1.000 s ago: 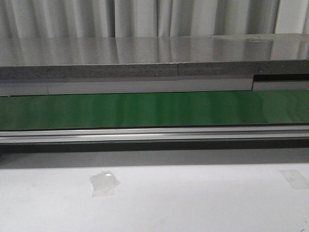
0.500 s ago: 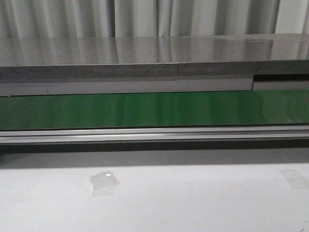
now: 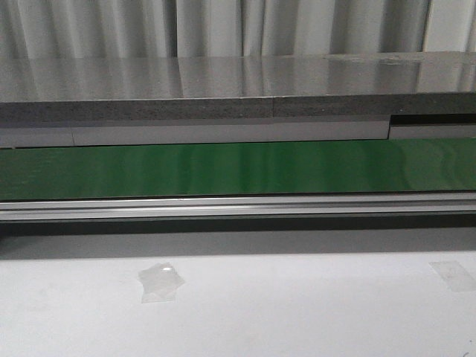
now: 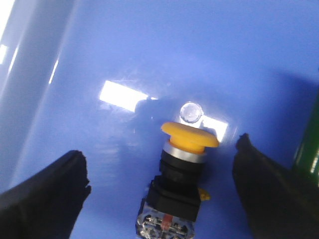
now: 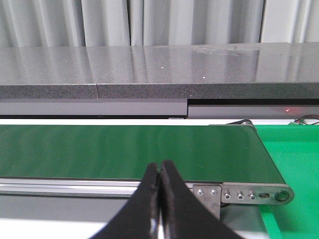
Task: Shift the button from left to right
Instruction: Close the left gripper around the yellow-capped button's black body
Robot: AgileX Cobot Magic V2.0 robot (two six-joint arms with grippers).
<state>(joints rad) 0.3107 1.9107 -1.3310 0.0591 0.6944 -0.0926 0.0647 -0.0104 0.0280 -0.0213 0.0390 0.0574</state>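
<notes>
In the left wrist view the button lies on a glossy blue surface, with its yellow cap pointing away from the wrist and its black body and metal contacts nearer. My left gripper is open, its black fingers on either side of the button with a gap to each. My right gripper is shut and empty, in front of the green conveyor belt. Neither gripper nor the button shows in the front view.
The green belt with its aluminium rail runs across the front view, a grey counter behind it. Two tape pieces lie on the white table. The belt's end roller bracket and a green surface are at the right.
</notes>
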